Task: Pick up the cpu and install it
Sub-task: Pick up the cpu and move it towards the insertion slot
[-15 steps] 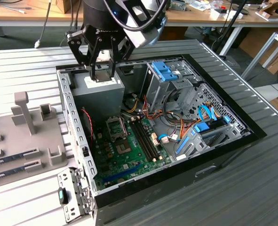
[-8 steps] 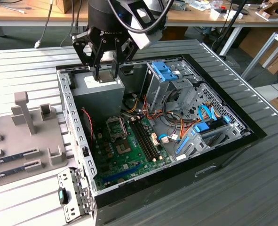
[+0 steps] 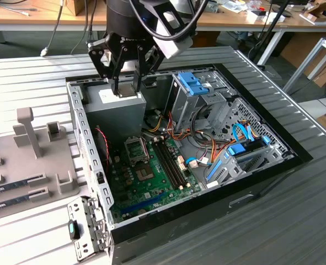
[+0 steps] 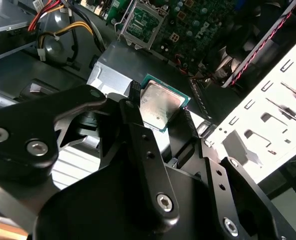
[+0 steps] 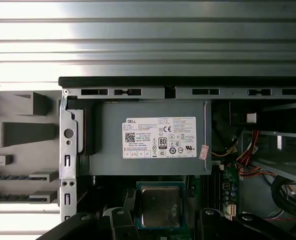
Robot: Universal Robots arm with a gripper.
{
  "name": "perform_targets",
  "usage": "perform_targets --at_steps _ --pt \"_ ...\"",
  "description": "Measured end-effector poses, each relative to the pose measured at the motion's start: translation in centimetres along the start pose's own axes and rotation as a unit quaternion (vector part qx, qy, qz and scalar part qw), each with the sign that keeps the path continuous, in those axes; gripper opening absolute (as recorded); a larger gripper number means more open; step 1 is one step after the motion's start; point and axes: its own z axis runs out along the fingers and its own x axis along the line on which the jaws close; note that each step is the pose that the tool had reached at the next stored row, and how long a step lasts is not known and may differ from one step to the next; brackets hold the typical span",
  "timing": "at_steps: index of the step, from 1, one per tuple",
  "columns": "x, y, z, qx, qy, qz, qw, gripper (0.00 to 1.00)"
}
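The black two-fingered gripper (image 3: 126, 83) pinches the small square cpu (image 4: 160, 106) by opposite edges in its jaws, so the pick-up looks done. The install is left, since the silver square socket frame (image 3: 135, 148) on the green motherboard (image 3: 151, 187), below the jaws, looks empty. Held between the jaws over the grey metal power-supply box (image 5: 107, 150), the cpu shows a silver-grey lid and a green rim.

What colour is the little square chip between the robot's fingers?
The cpu is silver-grey on top with a green edge, clearest in the second wrist view.

Matte black jaws, silver hex screws (image 4: 165, 202) — black cable (image 3: 168, 37) looped at wrist.
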Motion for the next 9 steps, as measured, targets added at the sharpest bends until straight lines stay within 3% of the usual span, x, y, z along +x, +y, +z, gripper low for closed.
perform_targets --at_steps 9 --pt "-0.57 0.00 0.21 0.0001 0.0000 0.000 1.00000 0.47"
